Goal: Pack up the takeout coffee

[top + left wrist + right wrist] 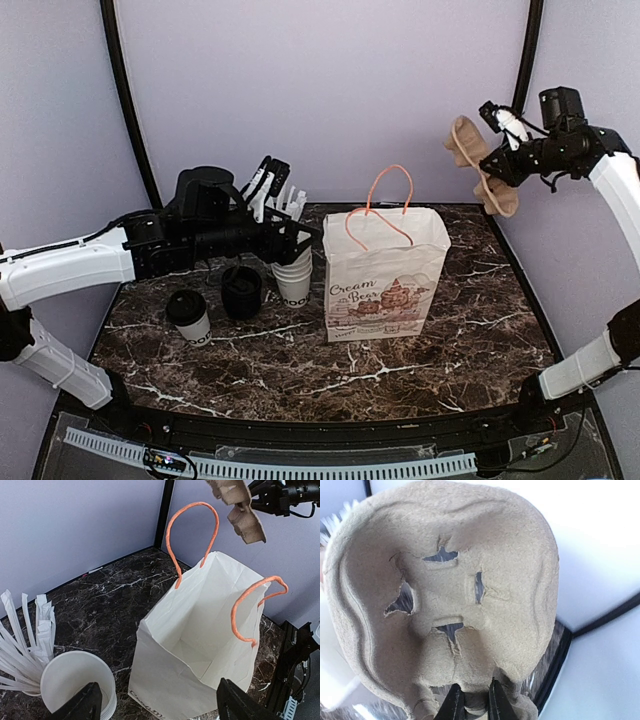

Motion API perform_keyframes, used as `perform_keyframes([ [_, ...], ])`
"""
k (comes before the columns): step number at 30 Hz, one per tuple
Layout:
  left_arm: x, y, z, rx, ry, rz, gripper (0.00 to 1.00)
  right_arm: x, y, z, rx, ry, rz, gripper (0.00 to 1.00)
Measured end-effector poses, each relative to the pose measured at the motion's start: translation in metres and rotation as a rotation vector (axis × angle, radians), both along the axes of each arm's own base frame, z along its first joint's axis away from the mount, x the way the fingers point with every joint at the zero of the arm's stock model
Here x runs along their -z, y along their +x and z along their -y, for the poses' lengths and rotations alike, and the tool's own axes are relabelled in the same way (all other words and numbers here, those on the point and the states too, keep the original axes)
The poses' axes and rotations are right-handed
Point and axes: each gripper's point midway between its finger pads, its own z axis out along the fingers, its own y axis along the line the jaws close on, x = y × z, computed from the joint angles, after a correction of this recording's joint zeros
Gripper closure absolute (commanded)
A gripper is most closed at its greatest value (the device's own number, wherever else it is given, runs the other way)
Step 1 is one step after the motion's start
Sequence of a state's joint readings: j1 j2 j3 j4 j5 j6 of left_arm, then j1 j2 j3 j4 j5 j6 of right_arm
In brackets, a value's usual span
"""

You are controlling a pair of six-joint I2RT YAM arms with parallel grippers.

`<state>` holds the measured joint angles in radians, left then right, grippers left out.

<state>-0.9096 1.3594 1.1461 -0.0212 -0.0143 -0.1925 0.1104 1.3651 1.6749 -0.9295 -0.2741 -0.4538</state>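
Top external view, stock on hand: dark marbled bench [450, 330] carrying five items. Item one, the takeout coffee [188, 318]: small white paper cup, black lid on, black lettering near its base, upright close to the bench's left edge, apart from both grippers. Item two, black stack [241, 292]: short dark cylinder just beside the coffee, toward the far side; whether lids or sleeves cannot be told. Item three, stack of white cups [293, 280]: lidless, upright, next to the black stack and left of the bag. Item four, straw cup [292, 205]: white wrapped straws fanned out, behind the cup stack near the far edge. Item five, paper bag [385, 275]: white, printed front, two orange handles, standing open-mouthed at the bench's middle; the left wrist view shows its inside holding nothing. Left gripper [300, 240]: jaws spread wide with nothing between them, hovering over the stack of white cups and pointing toward the bag. Right gripper [503, 165]: raised high above the far right corner, jaws pressed onto the narrow middle of a brown pulp cup carrier [478, 160], which hangs tilted in the air, well apart from the bag; the right wrist view is filled by its moulded underside.
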Motion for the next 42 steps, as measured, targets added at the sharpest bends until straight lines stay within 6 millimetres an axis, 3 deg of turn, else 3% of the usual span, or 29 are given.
perform_keyframes([
  [3, -0.003, 0.004, 0.001, 0.000, -0.019, -0.025, 0.18, -0.052, -0.012, -0.028, -0.110, 0.085, 0.127, 0.87],
  [5, -0.005, 0.005, 0.005, 0.006, -0.030, -0.038, 0.18, -0.076, -0.026, -0.049, -0.205, 0.151, 0.185, 0.86],
  [9, -0.004, 0.007, 0.014, 0.023, -0.039, -0.071, 0.18, -0.101, -0.052, -0.089, -0.382, 0.269, 0.228, 0.87],
  [13, -0.001, 0.007, 0.020, 0.031, -0.042, -0.099, 0.18, -0.108, -0.064, -0.123, -0.521, 0.353, 0.217, 0.87],
  [17, 0.000, 0.005, 0.023, 0.051, -0.059, -0.127, 0.18, -0.095, -0.071, -0.150, -0.618, 0.387, 0.178, 0.87],
  [26, -0.002, 0.001, 0.026, 0.078, -0.097, -0.166, 0.18, -0.039, -0.074, -0.197, -0.738, 0.350, 0.076, 0.90],
  [42, 0.008, 0.001, 0.021, 0.069, -0.101, -0.191, 0.18, 0.008, -0.062, -0.197, -0.696, 0.273, 0.038, 0.90],
])
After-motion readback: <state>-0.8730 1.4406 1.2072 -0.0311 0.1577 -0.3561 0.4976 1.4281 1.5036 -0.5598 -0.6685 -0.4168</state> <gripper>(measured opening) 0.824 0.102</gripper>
